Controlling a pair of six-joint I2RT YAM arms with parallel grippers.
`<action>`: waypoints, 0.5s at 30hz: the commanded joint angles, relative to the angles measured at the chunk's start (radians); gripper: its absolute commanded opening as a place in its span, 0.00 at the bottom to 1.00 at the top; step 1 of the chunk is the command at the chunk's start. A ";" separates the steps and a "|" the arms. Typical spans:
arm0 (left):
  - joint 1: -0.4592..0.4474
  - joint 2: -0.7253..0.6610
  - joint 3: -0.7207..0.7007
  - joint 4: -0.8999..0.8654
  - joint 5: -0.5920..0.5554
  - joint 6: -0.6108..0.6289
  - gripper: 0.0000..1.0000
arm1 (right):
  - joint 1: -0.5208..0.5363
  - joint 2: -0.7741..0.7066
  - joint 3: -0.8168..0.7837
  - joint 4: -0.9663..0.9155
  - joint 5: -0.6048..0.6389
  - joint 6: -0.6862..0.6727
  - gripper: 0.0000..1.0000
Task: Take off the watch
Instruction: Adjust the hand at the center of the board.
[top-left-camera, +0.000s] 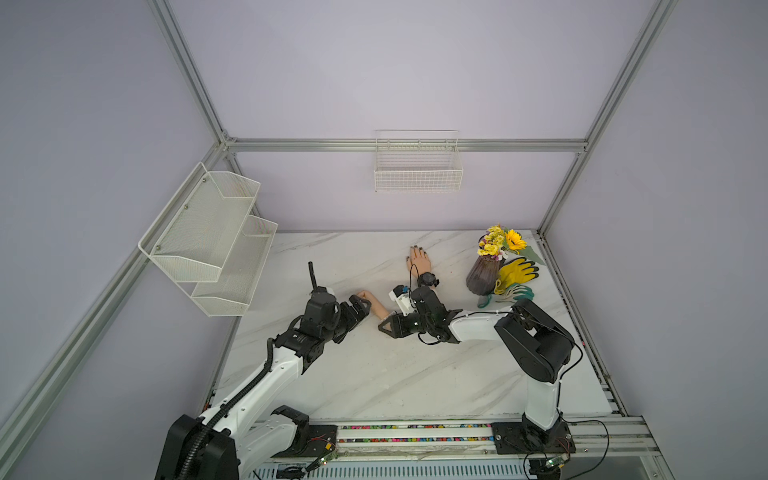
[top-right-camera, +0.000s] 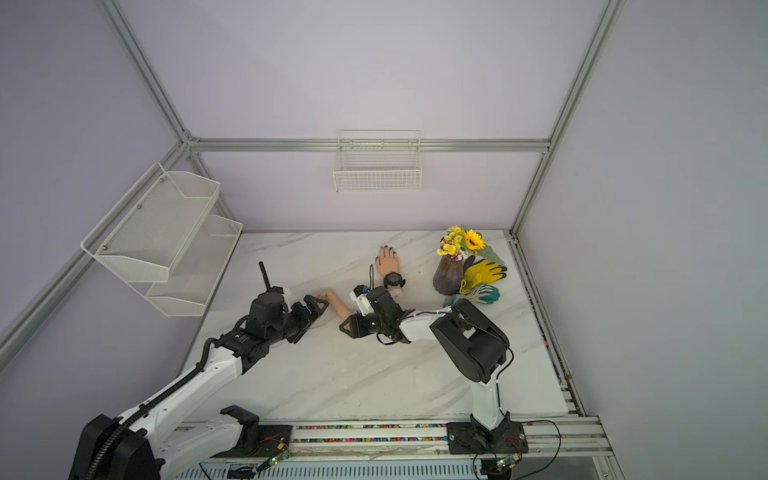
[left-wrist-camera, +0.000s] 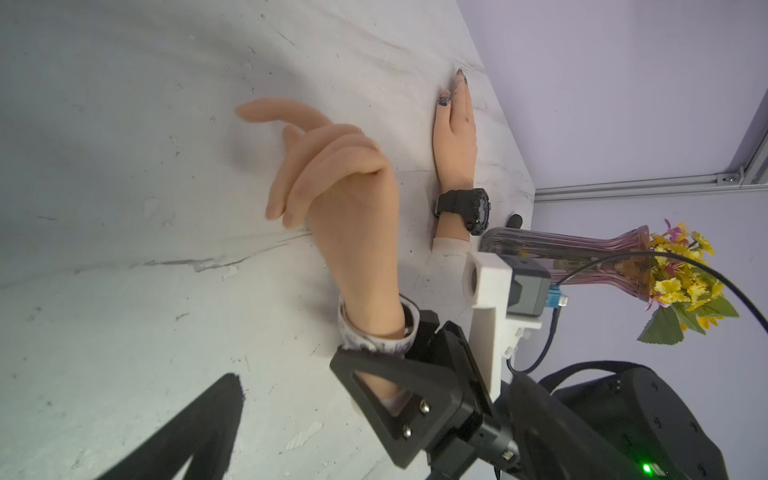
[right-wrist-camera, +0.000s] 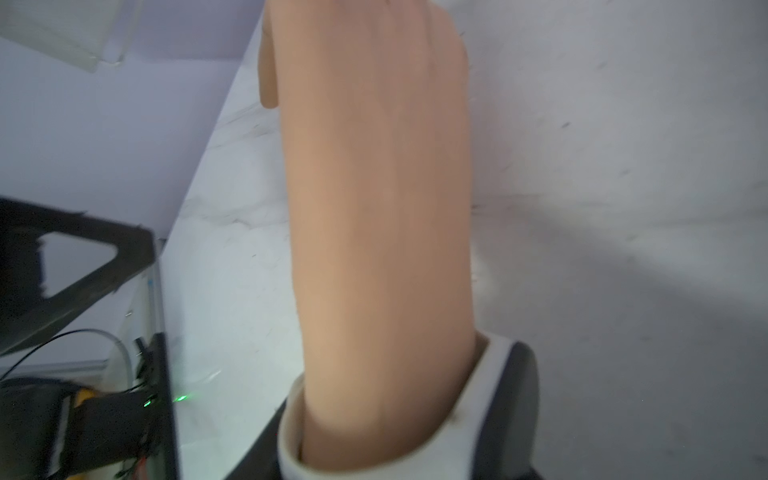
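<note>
With my right gripper (left-wrist-camera: 386, 349) clamped at the white-strapped watch on the tan mannequin hand's wrist and my left gripper (top-left-camera: 362, 306) gaping empty, I'd pinch the chunky black rubber watch (left-wrist-camera: 463, 210) beyond them, likely light, by its pliant-looking strap.

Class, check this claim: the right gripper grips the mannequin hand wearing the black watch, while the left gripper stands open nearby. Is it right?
Not quite. The right gripper is at the wrist of the mannequin hand wearing the white-strapped watch; the black watch sits on the dark-nailed hand, untouched, as the left wrist view shows. The left gripper does stand open nearby.
</note>
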 joint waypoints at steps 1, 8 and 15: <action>-0.005 0.055 0.039 -0.079 -0.060 0.103 1.00 | 0.004 0.006 -0.033 0.192 -0.212 0.110 0.26; -0.021 0.235 0.108 -0.127 -0.134 0.167 1.00 | 0.004 0.014 -0.028 0.113 -0.078 0.102 0.89; -0.045 0.349 0.171 -0.129 -0.194 0.184 1.00 | 0.005 -0.020 -0.035 -0.001 0.135 0.079 0.97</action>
